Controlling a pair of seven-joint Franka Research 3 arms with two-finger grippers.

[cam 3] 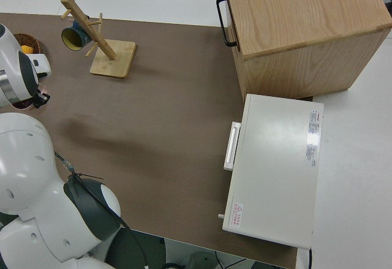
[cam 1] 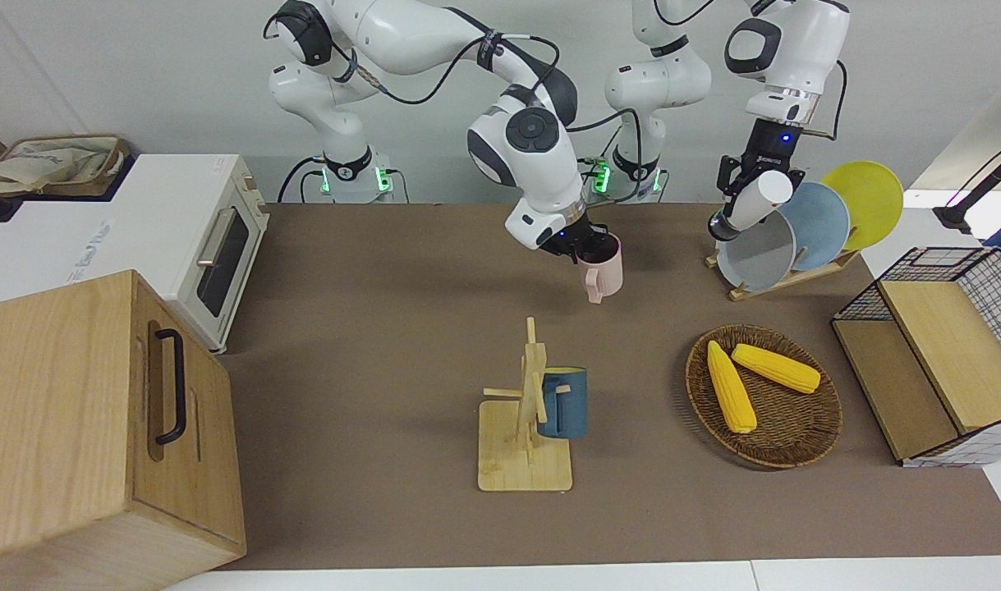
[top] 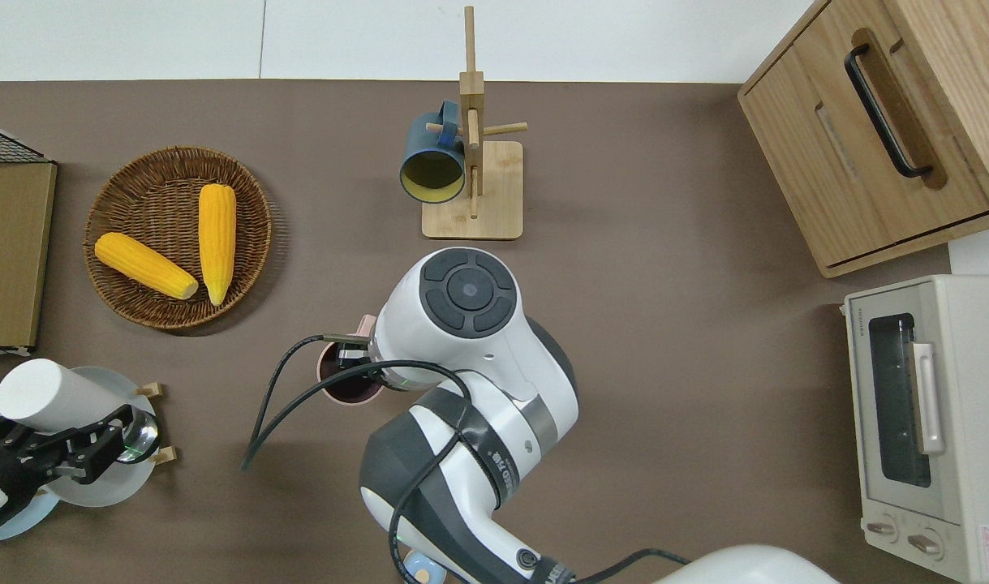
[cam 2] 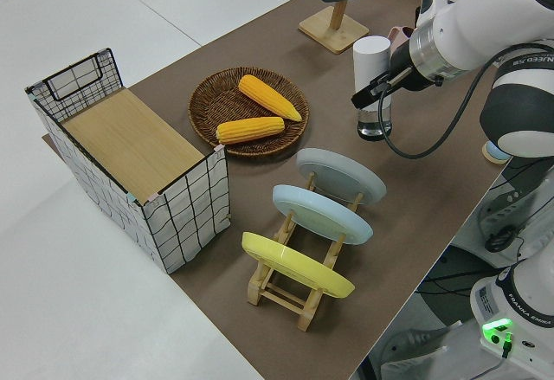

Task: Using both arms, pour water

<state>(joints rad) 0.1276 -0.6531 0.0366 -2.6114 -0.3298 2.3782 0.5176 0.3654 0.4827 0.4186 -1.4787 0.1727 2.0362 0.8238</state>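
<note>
My right gripper (cam 1: pixel 584 248) is shut on the rim of a pink mug (cam 1: pixel 603 275), which hangs upright over the bare brown table top. In the overhead view the mug (top: pixel 346 388) shows its dark inside, half hidden under the right arm's wrist. My left gripper (cam 1: pixel 742 203) is shut around a white bottle (cam 1: pixel 761 197) with a clear base. It holds the bottle (top: pixel 46 394) in the air over the grey plate of the plate rack. From the left side the bottle (cam 2: pixel 373 61) looks roughly upright, and the pink mug (cam 2: pixel 400 37) is apart from it.
A wooden mug tree (cam 1: pixel 526 427) carries a blue mug (cam 1: pixel 564 402). A wicker basket (cam 1: pixel 796 447) holds two corn cobs. The plate rack (cam 1: pixel 783 279) holds grey, blue and yellow plates. A wire crate (cam 1: pixel 943 361), a toaster oven (cam 1: pixel 196 246) and a wooden cabinet (cam 1: pixel 81 427) stand at the table's ends.
</note>
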